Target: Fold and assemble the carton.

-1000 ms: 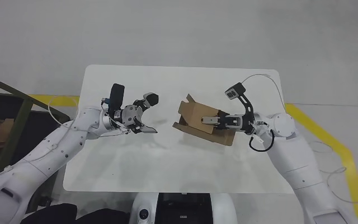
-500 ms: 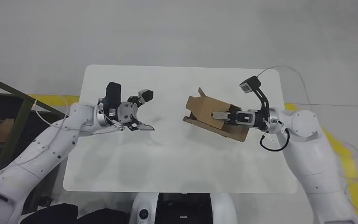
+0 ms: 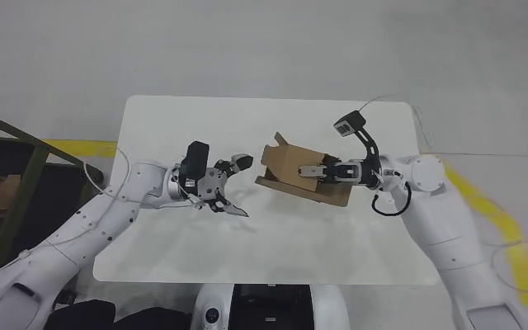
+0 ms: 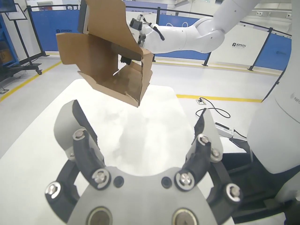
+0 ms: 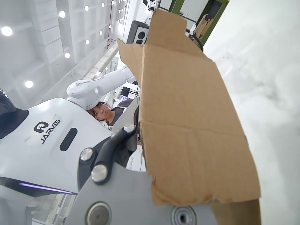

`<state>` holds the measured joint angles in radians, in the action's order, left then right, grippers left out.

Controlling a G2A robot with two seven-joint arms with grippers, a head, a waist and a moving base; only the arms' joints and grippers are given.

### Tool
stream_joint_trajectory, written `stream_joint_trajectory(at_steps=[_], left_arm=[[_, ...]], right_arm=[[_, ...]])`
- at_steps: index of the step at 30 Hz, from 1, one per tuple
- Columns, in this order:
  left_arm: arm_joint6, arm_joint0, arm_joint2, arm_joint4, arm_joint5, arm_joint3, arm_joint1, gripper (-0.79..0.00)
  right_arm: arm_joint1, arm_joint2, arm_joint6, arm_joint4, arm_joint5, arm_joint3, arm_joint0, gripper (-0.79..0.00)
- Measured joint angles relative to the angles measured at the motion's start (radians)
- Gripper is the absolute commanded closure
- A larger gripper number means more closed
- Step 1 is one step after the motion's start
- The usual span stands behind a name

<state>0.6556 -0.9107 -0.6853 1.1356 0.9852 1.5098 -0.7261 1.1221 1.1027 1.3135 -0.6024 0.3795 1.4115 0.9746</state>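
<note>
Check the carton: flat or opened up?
Opened up, with its ends not closed. The carton shows a hollow inside with flaps sticking out, and the right gripper holds it above the table.

You've got a logo with dark lettering on the blue barrier panel (image 4: 63,31), showing past the carton (image 4: 110,71). Farther along the fence, a white panel (image 4: 239,45) carries a logo and dark lettering. The framed sign on the stand (image 4: 14,12) is too small to read.
</note>
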Motion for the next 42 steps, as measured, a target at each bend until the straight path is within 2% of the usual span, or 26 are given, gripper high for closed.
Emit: stream_joint_trajectory(at_steps=[14,29,42], left_arm=[[0.043,0.006,0.032,0.035,0.027,-0.001,-0.053,-0.785],[0.074,0.037,0.064,0.017,0.027,-0.022,-0.06,-0.785],[0.121,0.034,0.073,-0.006,0.027,-0.028,-0.058,-0.785]], right_arm=[[0.023,-0.064,0.027,-0.075,0.048,-0.043,-0.02,0.0],[0.035,-0.1,0.036,-0.08,0.055,-0.038,-0.016,0.0],[0.039,-0.096,0.051,-0.099,0.058,-0.037,-0.009,0.0]])
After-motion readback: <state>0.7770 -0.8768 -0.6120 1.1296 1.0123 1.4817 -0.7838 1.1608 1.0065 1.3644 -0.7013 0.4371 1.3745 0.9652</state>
